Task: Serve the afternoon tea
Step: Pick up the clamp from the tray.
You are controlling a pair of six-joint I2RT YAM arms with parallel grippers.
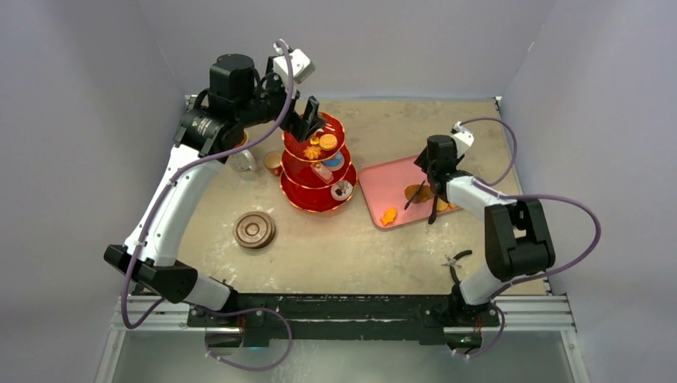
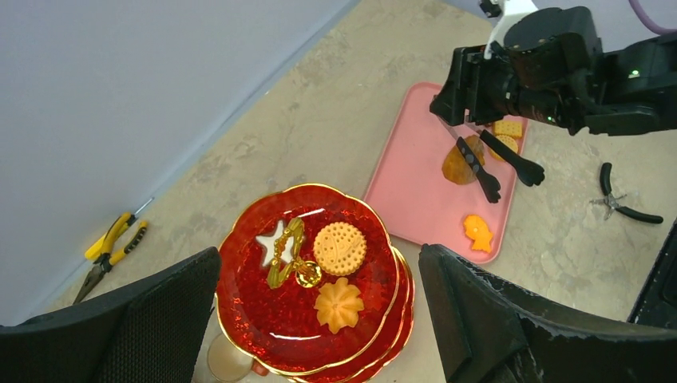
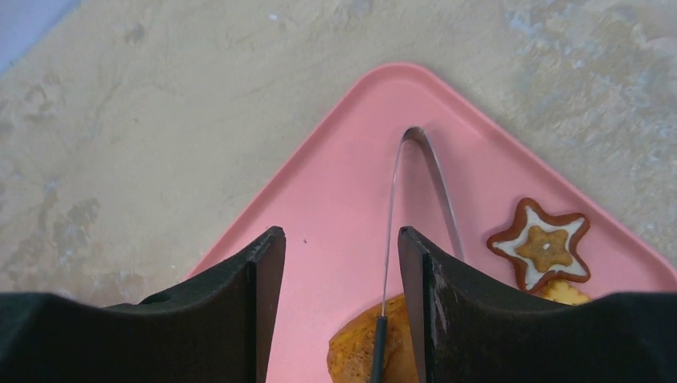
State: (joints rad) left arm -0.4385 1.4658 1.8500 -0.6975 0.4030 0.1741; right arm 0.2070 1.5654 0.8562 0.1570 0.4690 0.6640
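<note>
Wide-spread black fingers of the left pincer (image 2: 319, 254) fill the near edge of its wrist view, gaping with nothing between them, poised above the top tier. Largest beneath is the mottled beige worktop (image 1: 343, 239). On it, left of centre, is the red three-tier stand with gold rims (image 2: 255, 315), with pieces on every tier as far as shows. Just right of it lies the pink rectangular tray (image 1: 383, 179), where the right pincer (image 3: 339, 233) hangs, fingers partly apart about the black-tipped metal tongs (image 2: 479, 169); whether it truly grips them I cannot tell. Nearer the arms, a stack of brown round saucers (image 1: 255, 230) sits bare, well apart from the stand. Smallest are the biscuits: a dotted round one (image 2: 339, 247) and an orange swirl (image 2: 338, 305) up top, while a brown pastry (image 2: 455, 166), orange fish (image 2: 479, 233) and iced star (image 3: 540, 246) lie on the tray. Serving looks well underway, with those pieces and the saucers left.
</note>
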